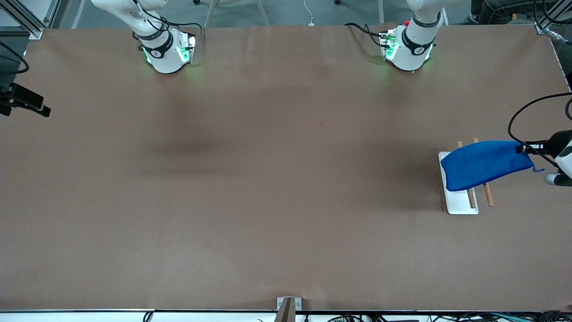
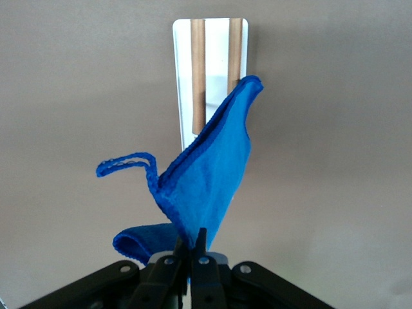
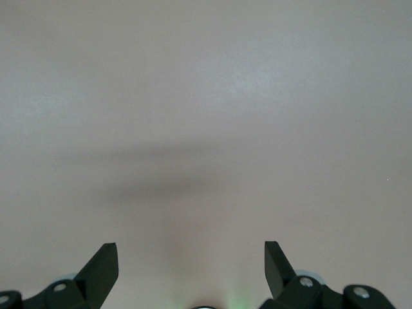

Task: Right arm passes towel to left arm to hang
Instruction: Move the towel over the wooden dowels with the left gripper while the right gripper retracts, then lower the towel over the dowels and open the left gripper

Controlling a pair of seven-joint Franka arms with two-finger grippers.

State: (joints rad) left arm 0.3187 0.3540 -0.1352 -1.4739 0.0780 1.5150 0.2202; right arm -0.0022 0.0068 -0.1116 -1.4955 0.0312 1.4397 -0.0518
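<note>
The bright blue towel [image 1: 485, 163] hangs from my left gripper [image 1: 520, 148], which is shut on one corner at the left arm's end of the table. The cloth stretches out over a rack with a white base [image 1: 460, 203] and two wooden rods [image 1: 488, 194]. I cannot tell if it touches the rods. In the left wrist view the towel [image 2: 206, 187] rises from my left gripper [image 2: 193, 239], its loop thread [image 2: 125, 162] sticks out to one side, and the rack [image 2: 187, 77] lies under its free end. My right gripper [image 3: 191, 254] is open over bare brown table, with nothing between its fingers.
Both arm bases [image 1: 167, 51] [image 1: 409, 49] stand along the table edge farthest from the front camera. A black device [image 1: 24, 100] juts in at the right arm's end of the table. A small metal bracket [image 1: 288, 306] sits at the nearest edge.
</note>
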